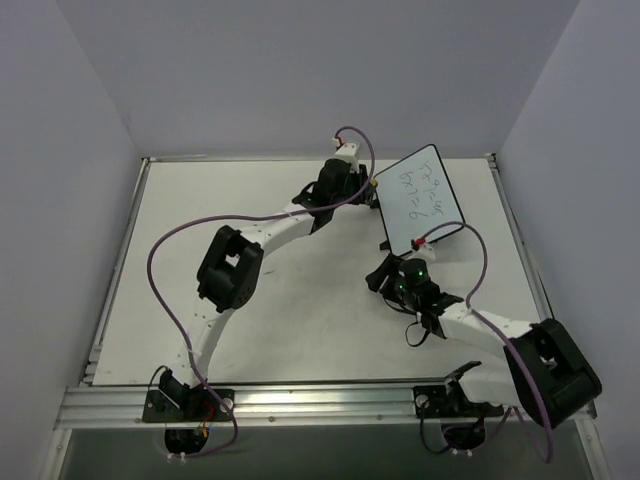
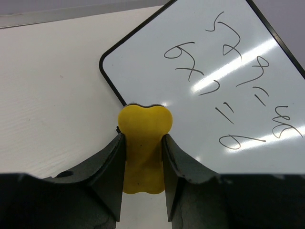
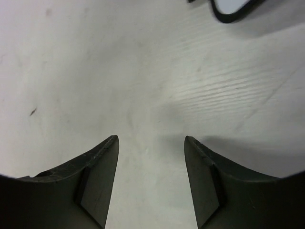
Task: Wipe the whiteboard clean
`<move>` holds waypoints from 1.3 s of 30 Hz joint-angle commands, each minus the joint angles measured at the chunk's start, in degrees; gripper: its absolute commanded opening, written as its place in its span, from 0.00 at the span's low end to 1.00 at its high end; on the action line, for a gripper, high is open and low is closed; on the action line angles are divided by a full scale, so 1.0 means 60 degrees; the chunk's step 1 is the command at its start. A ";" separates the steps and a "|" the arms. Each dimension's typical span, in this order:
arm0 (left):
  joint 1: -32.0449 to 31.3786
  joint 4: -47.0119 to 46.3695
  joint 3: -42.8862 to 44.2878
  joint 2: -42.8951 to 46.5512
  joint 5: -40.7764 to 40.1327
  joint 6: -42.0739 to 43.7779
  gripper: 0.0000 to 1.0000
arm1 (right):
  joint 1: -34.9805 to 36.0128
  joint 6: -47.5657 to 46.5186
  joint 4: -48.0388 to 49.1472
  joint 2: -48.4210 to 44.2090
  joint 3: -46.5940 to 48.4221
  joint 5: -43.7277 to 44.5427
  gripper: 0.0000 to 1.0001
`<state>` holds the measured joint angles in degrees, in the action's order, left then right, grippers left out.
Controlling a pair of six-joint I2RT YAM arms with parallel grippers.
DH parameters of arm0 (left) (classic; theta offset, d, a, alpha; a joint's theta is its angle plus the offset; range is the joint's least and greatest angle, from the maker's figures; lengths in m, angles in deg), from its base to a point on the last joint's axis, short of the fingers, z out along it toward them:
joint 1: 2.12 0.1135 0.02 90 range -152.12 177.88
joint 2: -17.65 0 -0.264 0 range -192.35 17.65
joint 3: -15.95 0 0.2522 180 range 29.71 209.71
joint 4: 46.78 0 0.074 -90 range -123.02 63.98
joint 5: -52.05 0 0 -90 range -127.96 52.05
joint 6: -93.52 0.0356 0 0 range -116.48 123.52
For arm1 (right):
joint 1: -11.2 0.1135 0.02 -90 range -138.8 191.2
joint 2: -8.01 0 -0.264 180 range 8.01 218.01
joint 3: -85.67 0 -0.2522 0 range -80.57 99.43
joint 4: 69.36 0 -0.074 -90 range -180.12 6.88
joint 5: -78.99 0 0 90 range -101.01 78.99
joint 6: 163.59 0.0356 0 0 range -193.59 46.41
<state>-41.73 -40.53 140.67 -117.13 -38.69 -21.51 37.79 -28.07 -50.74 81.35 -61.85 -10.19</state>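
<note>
The left end effector (image 2: 143,137) pinches yellow eraser (image 2: 144,119) at whiteboard (image 2: 157,71) edge; right end effector (image 3: 150,138) spread nearby.

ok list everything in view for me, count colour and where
whiteboard: 1, white, black frame, dark handwriting, far right of table
eraser: 1, yellow, at the whiteboard's edge, pinched in left claw
table: 1, white, under everything
cables: 2, purple, one along each arm
left claw: 1, black, shut on eraser
right claw: 1, black, open and empty, over bare table near a whiteboard corner
</note>
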 commanded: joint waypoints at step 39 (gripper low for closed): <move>0.1241 -0.1386 -0.1911 0.2161 0.1059 -0.0808 0.02 | -0.6407 -0.3133 -0.2512 0.5222 1.0283 -0.2183 0.50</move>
<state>-34.89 -45.05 129.65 -107.64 -33.94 -26.08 1.88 -46.78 -68.79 111.34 -1.44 -16.09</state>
